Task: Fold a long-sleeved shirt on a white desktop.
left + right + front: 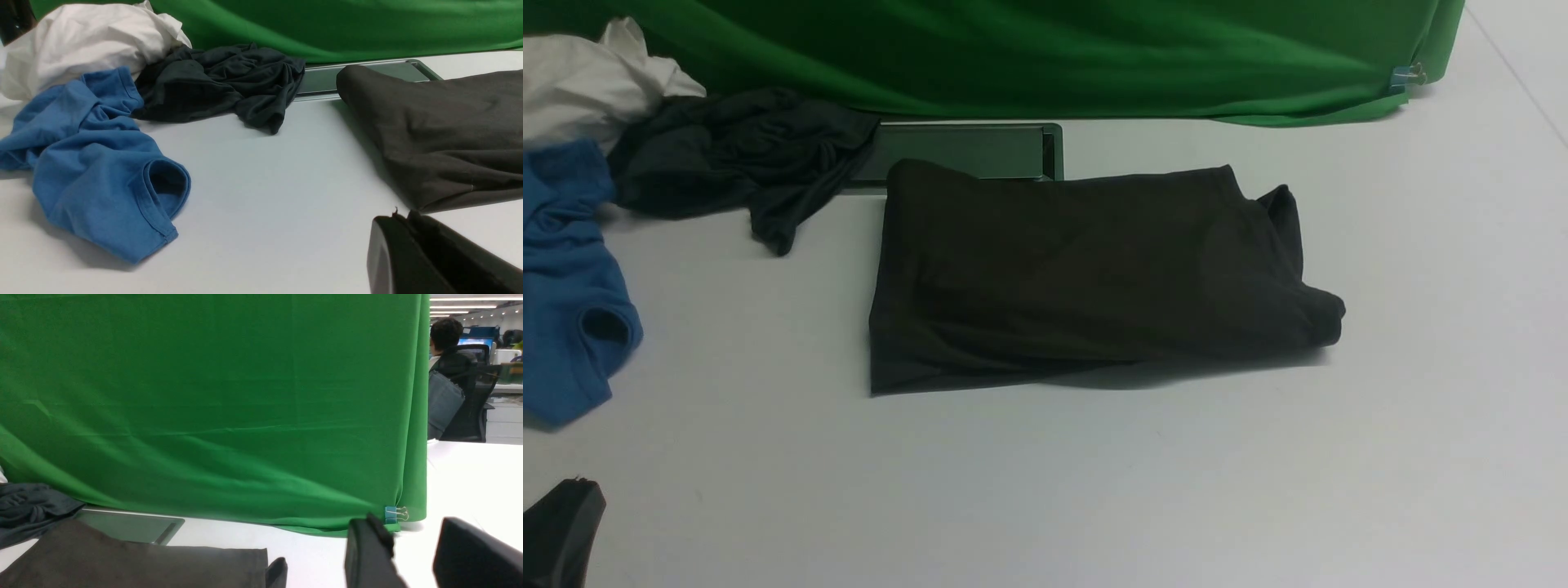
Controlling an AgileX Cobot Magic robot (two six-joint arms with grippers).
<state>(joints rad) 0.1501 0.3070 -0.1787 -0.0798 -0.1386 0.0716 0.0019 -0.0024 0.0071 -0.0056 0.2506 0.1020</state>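
The long-sleeved shirt (1086, 278), dark brownish-black, lies folded into a rough rectangle in the middle of the white desktop (1094, 490); a bunched fold sticks out at its right end. Its near left corner shows in the left wrist view (445, 143), its top edge in the right wrist view (135, 563). My left gripper (580, 486) sits at the bottom-left corner, well clear of the shirt; its fingers are pressed together, shut on nothing (402, 216). My right gripper (412, 535) shows only in its wrist view, open with a clear gap and nothing between the fingers.
A crumpled dark grey-teal garment (735, 155), a blue garment (568, 278) and a white cloth (588, 82) are heaped at the back left. A flat grey tray (964, 151) lies behind the shirt, under the green backdrop (1045, 49). A binder clip (1405, 77) holds the backdrop's right corner.
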